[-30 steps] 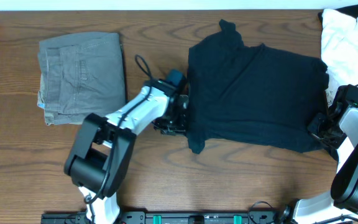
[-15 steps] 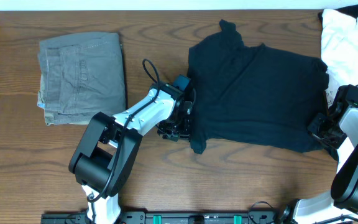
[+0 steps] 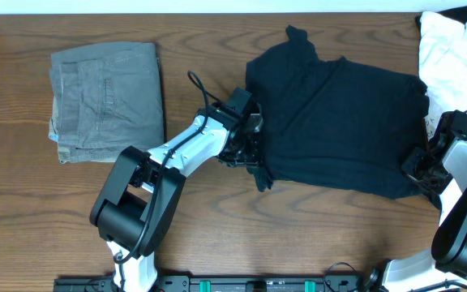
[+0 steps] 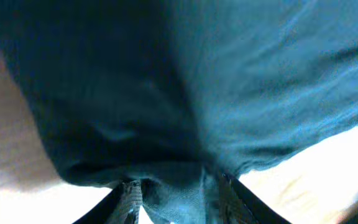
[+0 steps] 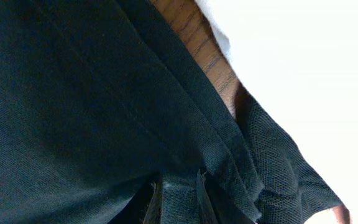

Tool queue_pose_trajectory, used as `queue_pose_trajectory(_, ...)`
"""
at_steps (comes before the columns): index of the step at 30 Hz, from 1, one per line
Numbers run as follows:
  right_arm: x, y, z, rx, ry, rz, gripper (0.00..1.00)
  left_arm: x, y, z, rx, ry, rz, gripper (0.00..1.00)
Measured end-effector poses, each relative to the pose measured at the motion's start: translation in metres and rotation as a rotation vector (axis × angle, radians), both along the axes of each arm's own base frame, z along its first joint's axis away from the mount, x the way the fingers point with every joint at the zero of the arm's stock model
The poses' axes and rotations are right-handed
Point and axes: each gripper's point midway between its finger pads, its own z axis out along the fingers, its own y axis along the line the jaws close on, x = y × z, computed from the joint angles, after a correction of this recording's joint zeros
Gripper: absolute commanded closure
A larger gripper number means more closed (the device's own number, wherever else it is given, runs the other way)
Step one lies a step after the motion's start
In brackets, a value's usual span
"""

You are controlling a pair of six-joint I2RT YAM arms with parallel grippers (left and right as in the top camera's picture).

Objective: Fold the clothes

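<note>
The clothes, a black T-shirt (image 3: 339,122), lie spread over the right half of the table. My left gripper (image 3: 250,152) is at the shirt's left edge, part open around a bunch of the fabric, and that edge is lifted and pulled in over the shirt. In the left wrist view the dark T-shirt (image 4: 185,93) fills the frame and sits between my gripper's (image 4: 176,200) fingers. My right gripper (image 3: 418,166) is at the shirt's lower right corner. The right wrist view shows a strip of the T-shirt (image 5: 73,93) hem pinched in the gripper (image 5: 179,200).
Folded grey-green trousers (image 3: 108,97) lie at the far left. A white garment (image 3: 452,57) is heaped at the back right corner, close to my right arm. Bare wooden table (image 3: 217,235) runs along the front.
My left gripper has moved right and slightly back, dragging the shirt's left edge and lower left corner inward. The right arm has not moved.
</note>
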Motion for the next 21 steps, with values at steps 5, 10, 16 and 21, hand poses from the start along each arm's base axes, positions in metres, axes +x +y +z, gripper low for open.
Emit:
queue_pose_trajectory(5, 0.000, 0.000, 0.000, -0.001, 0.001, 0.000, 0.79, 0.010, -0.008, 0.003, -0.033, -0.044, 0.000, 0.57)
queue_pose_trajectory(10, 0.000, 0.000, 0.000, -0.001, 0.000, 0.000, 0.79, 0.015, -0.021, 0.008, -0.068, -0.086, -0.013, 0.57)
queue_pose_trajectory(16, 0.001, 0.000, 0.000, 0.000, -0.003, 0.000, 0.78, 0.010, -0.036, 0.010, -0.089, -0.105, -0.046, 0.57)
queue_pose_trajectory(21, 0.002, 0.000, 0.000, 0.002, -0.010, 0.001, 0.78, 0.004, -0.030, 0.011, -0.066, -0.068, -0.042, 0.57)
